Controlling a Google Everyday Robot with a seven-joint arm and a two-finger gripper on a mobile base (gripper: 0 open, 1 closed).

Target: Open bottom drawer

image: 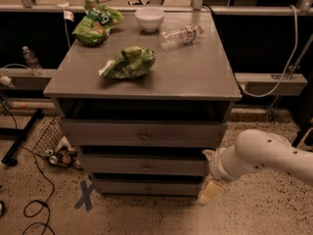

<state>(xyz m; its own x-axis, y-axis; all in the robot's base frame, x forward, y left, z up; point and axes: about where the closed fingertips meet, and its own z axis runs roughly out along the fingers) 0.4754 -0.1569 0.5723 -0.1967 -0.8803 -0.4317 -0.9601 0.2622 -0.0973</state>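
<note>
The bottom drawer (146,187) is the lowest, slimmest grey front of the cabinet, with a small round knob (149,190) at its centre. A dark gap shows above it, and its inside is hidden. My gripper (209,174) is at the cabinet's lower right corner, on the end of the white arm (264,155). It is beside the right ends of the middle drawer (144,165) and the bottom drawer. Its cream fingers (207,192) stand apart, one above the other, holding nothing. It is well to the right of the knob.
The top drawer (142,132) stands slightly out. On the cabinet top (195,72) lie two green chip bags (128,62), a white bowl (149,18) and a plastic bottle (181,35). A wire basket (56,143), cables and a blue floor cross (84,196) are to the left.
</note>
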